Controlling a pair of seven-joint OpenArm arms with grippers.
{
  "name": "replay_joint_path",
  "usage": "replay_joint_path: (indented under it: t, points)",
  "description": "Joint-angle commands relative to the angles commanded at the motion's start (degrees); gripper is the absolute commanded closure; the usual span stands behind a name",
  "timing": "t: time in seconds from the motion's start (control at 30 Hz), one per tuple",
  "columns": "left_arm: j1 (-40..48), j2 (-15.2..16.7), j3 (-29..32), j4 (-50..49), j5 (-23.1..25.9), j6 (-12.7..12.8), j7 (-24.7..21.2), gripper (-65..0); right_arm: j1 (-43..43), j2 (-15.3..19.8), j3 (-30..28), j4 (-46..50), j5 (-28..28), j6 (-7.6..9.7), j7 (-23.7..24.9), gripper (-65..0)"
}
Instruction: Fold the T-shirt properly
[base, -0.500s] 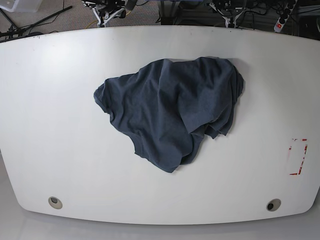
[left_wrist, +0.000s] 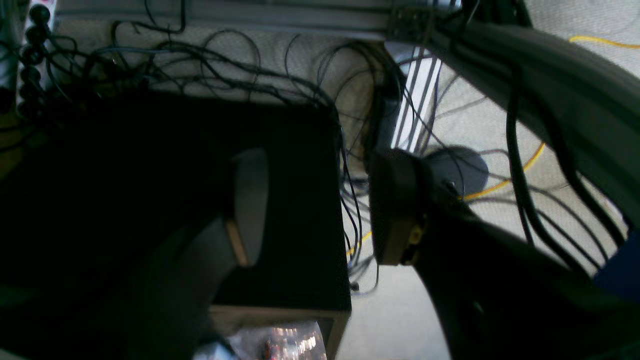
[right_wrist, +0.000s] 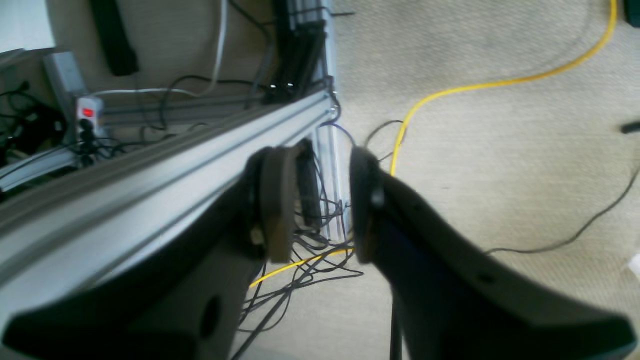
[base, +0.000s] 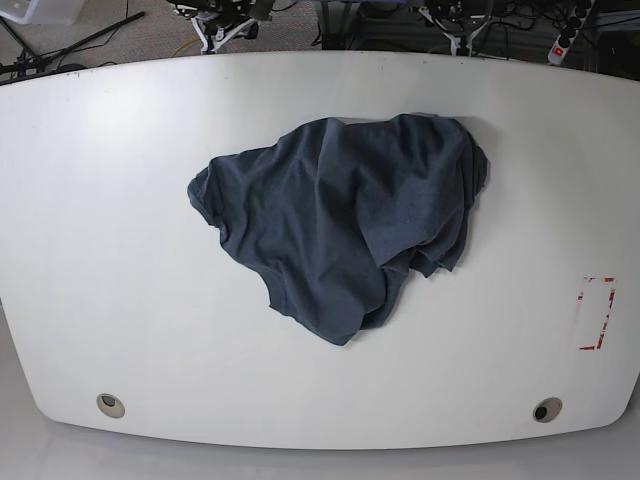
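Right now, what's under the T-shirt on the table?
The T-shirt lies crumpled directly on the white table, with bare tabletop showing all around it. Its own folds overlap, so lower layers and any print are hidden. Whether anything lies beneath cannot be seen.

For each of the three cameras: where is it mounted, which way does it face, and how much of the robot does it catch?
Base: high above, looking down at the T-shirt crumpled on the white table; no arm over it.
Left wrist: aimed at floor cables; left gripper open, empty.
Right wrist: aimed at carpet beside an aluminium rail; right gripper open, empty.
Shared: both wrist views show the yellow cable.
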Motion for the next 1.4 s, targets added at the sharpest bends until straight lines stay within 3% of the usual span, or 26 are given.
replay_joint_path:
  t: [0.17,0.47,0.73,1.17,1.27,1.4]
  points:
    - [2.55,-0.09,0.0,0.0,0.09,0.0,-5.54,-29.9,-1.41,0.26,0.0,0.44,0.0,0.0,0.18,-17.4]
    - [6.77,-0.09,0.0,2.55,-0.18,-0.26,-9.58,-29.7,-7.03,-0.09,0.09,7.3,0.35,0.0,0.18,-17.4]
    - [20.75,0.0,0.0,23.65,-0.26,-0.35,-10.02,-29.7,-14.95,-2.99,0.53,19.96,0.44,0.0,-0.18,-17.3]
    - [43.87,-0.44,-0.26,55.12,-0.44,-0.35,-10.11,-29.7,-35.16,-9.58,0.35,46.77,0.62,0.44,0.0,-17.3]
    - [48.18,-0.44,-0.26,60.48,-0.44,-0.35,-10.11,-29.6,-40.53,-10.46,0.0,53.54,5.01,0.53,-0.35,-17.3]
    - [53.8,-0.44,-0.26,69.45,-0.44,-0.35,-10.11,-29.6,-47.3,-10.37,-0.97,62.33,11.52,3.69,-2.81,-17.3]
